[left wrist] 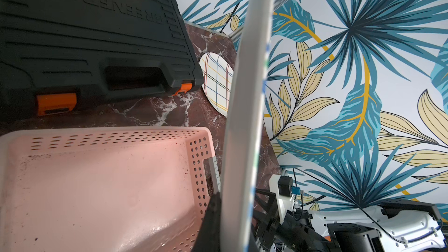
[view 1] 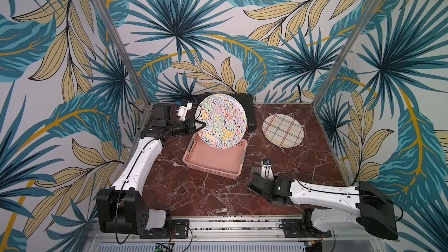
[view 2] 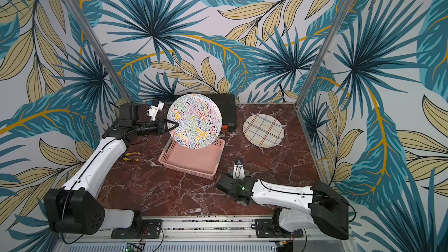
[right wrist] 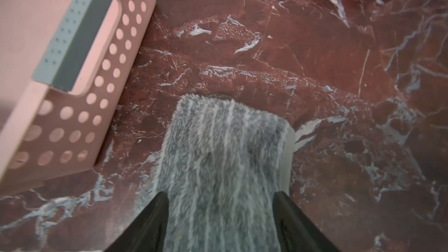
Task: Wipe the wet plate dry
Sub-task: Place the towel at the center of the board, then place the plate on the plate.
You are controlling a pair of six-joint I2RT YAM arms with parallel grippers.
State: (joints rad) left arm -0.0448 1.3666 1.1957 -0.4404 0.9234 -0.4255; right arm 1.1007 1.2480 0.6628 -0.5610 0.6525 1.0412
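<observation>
Cloth point(right wrist: 223, 166) btw right pincer point(right wrist: 220, 194) fingers point(right wrist: 150, 221): clear in wrist view only.

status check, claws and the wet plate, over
Left claw shut on squiggle-pattern plate, held upright over pink basket. Right claw open, straddling grey fluffy cloth on the table. Cloth not touching plate; basket corner close beside cloth.

Robot lab booth, aluminium frame posts point(view 1: 346, 47), leaf-print wall panels point(view 1: 218, 8), marble-look tabletop point(view 1: 303, 166), mounting rail point(view 1: 230, 223)
</observation>
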